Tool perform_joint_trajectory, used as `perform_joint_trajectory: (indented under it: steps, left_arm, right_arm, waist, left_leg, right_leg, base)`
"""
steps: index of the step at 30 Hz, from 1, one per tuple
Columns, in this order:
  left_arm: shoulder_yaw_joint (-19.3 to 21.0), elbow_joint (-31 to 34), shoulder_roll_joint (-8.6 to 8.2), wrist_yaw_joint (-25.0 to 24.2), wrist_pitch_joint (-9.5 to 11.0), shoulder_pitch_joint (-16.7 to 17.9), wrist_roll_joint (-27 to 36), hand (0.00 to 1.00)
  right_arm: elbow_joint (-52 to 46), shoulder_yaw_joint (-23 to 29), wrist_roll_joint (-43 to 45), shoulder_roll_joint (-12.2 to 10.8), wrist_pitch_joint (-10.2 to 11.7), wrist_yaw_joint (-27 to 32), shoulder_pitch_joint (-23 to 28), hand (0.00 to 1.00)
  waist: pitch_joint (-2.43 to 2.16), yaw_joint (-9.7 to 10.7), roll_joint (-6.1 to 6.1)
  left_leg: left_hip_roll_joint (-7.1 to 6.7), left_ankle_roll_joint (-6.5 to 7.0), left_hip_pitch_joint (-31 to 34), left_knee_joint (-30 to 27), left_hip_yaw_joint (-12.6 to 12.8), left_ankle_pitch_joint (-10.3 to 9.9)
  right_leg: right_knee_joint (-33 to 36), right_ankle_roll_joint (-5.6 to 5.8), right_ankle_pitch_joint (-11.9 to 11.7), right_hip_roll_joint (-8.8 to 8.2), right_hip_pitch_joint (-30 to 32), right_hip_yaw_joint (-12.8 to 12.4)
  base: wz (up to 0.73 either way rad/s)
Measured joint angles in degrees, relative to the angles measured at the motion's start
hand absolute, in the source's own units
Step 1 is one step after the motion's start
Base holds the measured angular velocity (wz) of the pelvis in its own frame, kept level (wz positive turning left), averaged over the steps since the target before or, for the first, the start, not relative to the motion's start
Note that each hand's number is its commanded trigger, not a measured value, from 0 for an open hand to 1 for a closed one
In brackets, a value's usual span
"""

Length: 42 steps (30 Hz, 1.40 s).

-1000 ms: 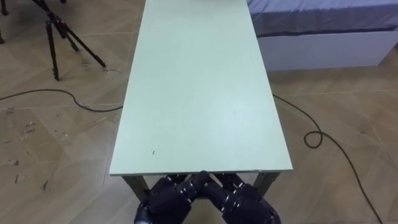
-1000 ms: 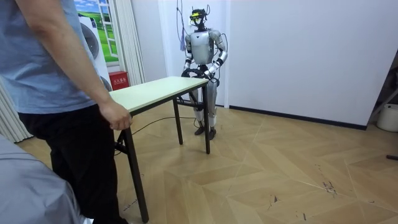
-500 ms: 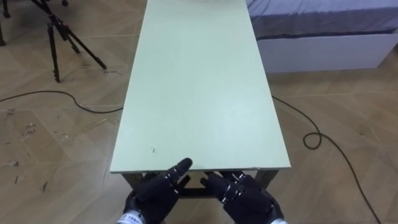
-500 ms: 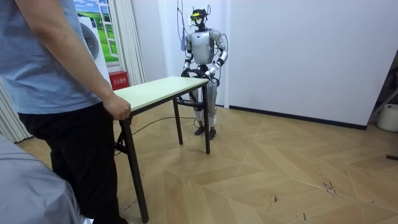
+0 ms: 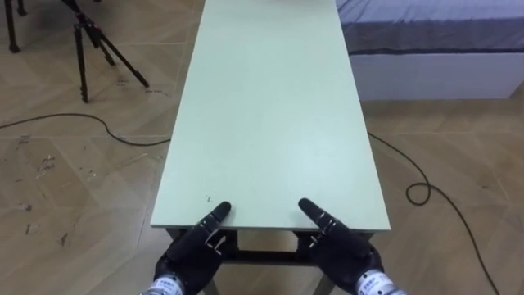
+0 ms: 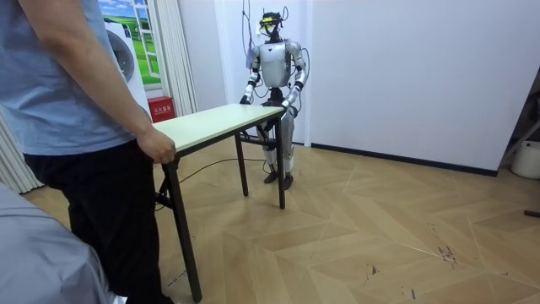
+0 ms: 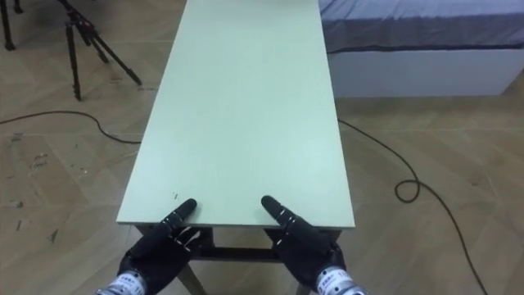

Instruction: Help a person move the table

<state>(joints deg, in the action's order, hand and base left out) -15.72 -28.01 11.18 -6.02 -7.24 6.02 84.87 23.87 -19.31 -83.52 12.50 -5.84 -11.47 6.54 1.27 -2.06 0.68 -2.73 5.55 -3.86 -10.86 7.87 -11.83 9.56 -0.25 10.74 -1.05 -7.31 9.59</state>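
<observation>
Pale green folding table (image 5: 270, 115) runs lengthwise straight ahead of both hands; its near short edge sits right at them. All its legs look to be on the floor in the room view, so judged not yet lifted.

Bed (image 5: 434, 49), grey mattress on a white base, is ahead and right of the right hand, just beside the table's far right side. Camera tripod (image 5: 94, 45) is ahead and left of the left hand, well apart from the table. A dark floor cable (image 5: 417, 192) loops right of the right hand.

Left hand (image 5: 190, 252) and right hand (image 5: 342, 250) are spread toward the two near corners, each reaching over the edge with part on top of the board and the rest beneath it. Can't tell if either is clamped. The wide spacing probably keeps the load level.

The eye views give the hands at the edge. The room view adds the person (image 6: 76, 127) at the opposite end, whose hand (image 6: 159, 145) is curled over that edge, plus the robot standing upright at its end by the white wall.
</observation>
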Motion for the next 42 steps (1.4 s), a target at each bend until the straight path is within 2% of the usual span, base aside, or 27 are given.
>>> perform_joint_trajectory:
  steps: [3,14,18,19,20,22,23,24,25,26,27,36,42]
  left_arm:
    - [2.07,-1.3,-1.51,0.74,-0.82,-0.97,0.95,0.0]
    - [3.91,-2.33,-2.1,2.1,-3.26,-1.53,1.01,0.0]
    - [5.92,-2.38,-3.89,3.03,-3.47,-1.51,0.49,0.0]
    - [6.44,-2.38,-4.28,3.18,-3.53,-1.51,0.5,0.04]
    - [6.96,-2.38,-4.7,3.29,-3.55,-1.51,0.49,0.48]
    - [7.66,-2.38,-5.07,3.37,-3.57,-1.43,0.5,0.63]
    - [7.87,-2.38,-5.23,3.46,-3.57,-1.43,0.47,0.92]
    - [8.16,-2.31,-5.42,3.81,-3.57,-1.47,0.47,1.0]
    - [8.27,-2.27,-5.5,4.01,-3.57,-1.49,0.47,1.0]
    - [8.28,-2.2,-5.56,4.27,-3.57,-1.49,0.46,1.0]
    - [8.47,-2.03,-5.68,4.41,-3.58,-1.48,0.42,1.0]
    - [8.78,3.27,-6.59,6.17,-4.33,-1.24,-1.28,1.0]
    - [8.61,5.76,-6.89,8.34,-4.46,-0.68,-1.9,1.0]
  right_arm:
    - [0.32,1.04,-0.46,-1.45,-0.16,2.44,-1.04,0.0]
    - [0.53,3.34,-3.3,-3.23,-1.62,7.1,-1.32,0.0]
    - [-0.52,4.49,-4.3,-4.27,-1.8,9.59,-1.32,0.0]
    - [-0.72,4.62,-4.3,-4.43,-1.8,9.86,-1.32,0.0]
    - [-1.0,4.94,-4.34,-4.81,-1.8,10.33,-1.32,0.0]
    - [-1.39,5.17,-4.33,-5.38,-1.79,11.12,-1.32,0.0]
    - [-1.71,5.28,-4.33,-5.59,-1.78,11.4,-1.32,0.0]
    - [-1.91,5.3,-4.35,-5.61,-1.78,11.44,-1.32,0.0]
    - [-1.99,5.3,-4.35,-5.62,-1.78,11.49,-1.32,0.16]
    - [-2.02,5.35,-4.35,-5.64,-1.78,11.57,-1.32,0.53]
    - [-2.02,5.39,-4.35,-5.65,-1.78,11.6,-1.32,1.0]
    - [-3.67,7.2,-3.94,-7.09,-1.58,12.08,-1.27,1.0]
    - [-4.38,7.17,-2.07,-7.42,-0.67,16.27,-1.29,1.0]
  waist:
    - [0.02,0.08,0.1]
    - [-0.3,0.7,1.19]
    - [-0.59,1.12,1.62]
    - [-0.61,1.23,1.66]
    - [-0.63,1.46,1.69]
    - [-0.63,1.65,1.68]
    - [-0.64,1.7,1.7]
    - [-0.65,1.82,1.71]
    - [-0.65,1.82,1.71]
    - [-0.65,1.82,1.71]
    - [-0.65,1.85,1.71]
    - [-0.54,1.91,2.07]
    - [-0.41,1.56,1.83]
  left_leg:
    - [0.01,0.0,0.28,-0.39,0.01,0.0]
    - [-0.01,0.0,0.71,-0.78,-0.08,0.0]
    - [-0.02,0.01,1.14,-0.87,-0.09,0.01]
    - [-0.02,0.02,1.18,-0.86,-0.1,0.01]
    - [-0.02,0.02,1.22,-0.85,-0.1,0.01]
    - [0.01,0.02,1.22,-0.84,-0.1,0.01]
    - [0.01,0.01,1.21,-0.9,-0.08,0.02]
    - [0.01,0.01,1.25,-0.99,-0.08,0.02]
    - [0.01,0.01,1.29,-0.99,-0.08,0.02]
    - [0.01,0.02,1.34,-0.98,-0.06,0.02]
    - [0.01,0.02,1.36,-0.98,-0.07,0.02]
    - [0.05,0.06,2.18,-1.42,-0.1,0.07]
    - [0.03,0.09,2.37,-1.29,-0.14,0.31]
  right_leg:
    - [0.06,0.0,0.0,0.03,0.11,-0.01]
    - [0.13,-0.05,-0.03,0.1,0.35,0.21]
    - [0.16,-0.09,-0.05,0.1,0.59,0.2]
    - [0.17,-0.1,-0.06,0.1,0.63,0.2]
    - [0.17,-0.12,-0.07,0.09,0.64,0.2]
    - [0.19,-0.16,-0.1,0.08,0.61,0.17]
    - [0.19,-0.17,-0.1,0.07,0.62,0.13]
    - [0.21,-0.18,-0.11,0.06,0.66,0.13]
    - [0.22,-0.19,-0.12,0.05,0.7,0.13]
    - [0.23,-0.21,-0.12,0.04,0.76,0.11]
    - [0.23,-0.21,-0.13,0.05,0.77,0.07]
    - [0.31,-0.33,-0.2,0.04,1.37,0.02]
    - [0.27,-0.42,-0.25,0.0,1.76,-0.21]
  base:
    - [0.0]
    - [0.0]
    - [0.0]
    - [0.0]
    - [0.0]
    - [0.0]
    - [0.0]
    - [0.0]
    - [0.0]
    - [0.0]
    - [0.0]
    - [0.0]
    - [0.01]
